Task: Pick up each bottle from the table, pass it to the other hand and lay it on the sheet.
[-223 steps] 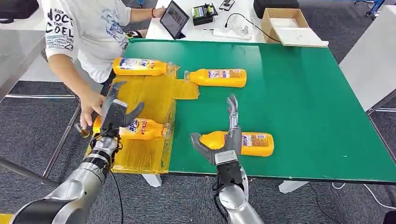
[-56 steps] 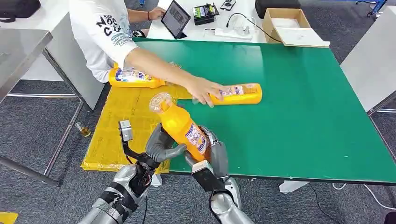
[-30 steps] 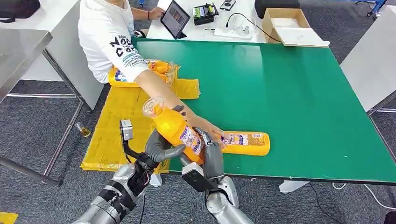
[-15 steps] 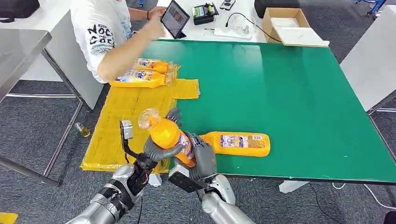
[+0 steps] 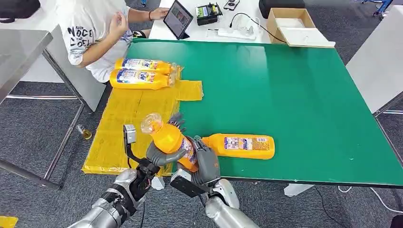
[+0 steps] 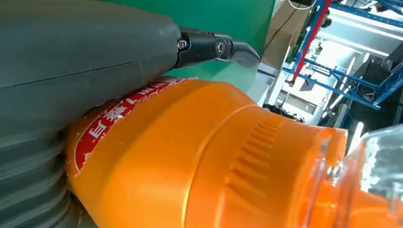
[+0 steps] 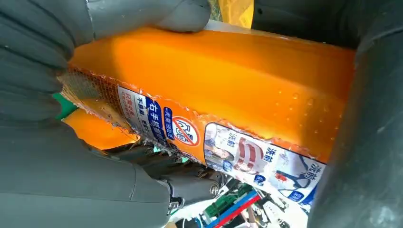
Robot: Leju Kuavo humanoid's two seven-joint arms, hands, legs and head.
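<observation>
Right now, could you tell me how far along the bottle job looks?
Two bottles already lie on the yellow sheet at its far end. A third bottle is mid-handover, gripped by both the left hand and the right hand. One bottle is left lying on the green table.

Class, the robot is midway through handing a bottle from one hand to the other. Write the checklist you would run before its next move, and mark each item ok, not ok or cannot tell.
1. Left hand wraps the held bottle: ok.
2. Right hand holds the bottle's lower body: ok, so it should not release until the left grip is judged firm.
3. Left grip firm enough alone: cannot tell.
4. Bare space on the yellow sheet near the left hand: ok.
5. Person's hand away from the sheet: ok.
6. Next bottle lying on the green table, within likely reach: ok.
</observation>
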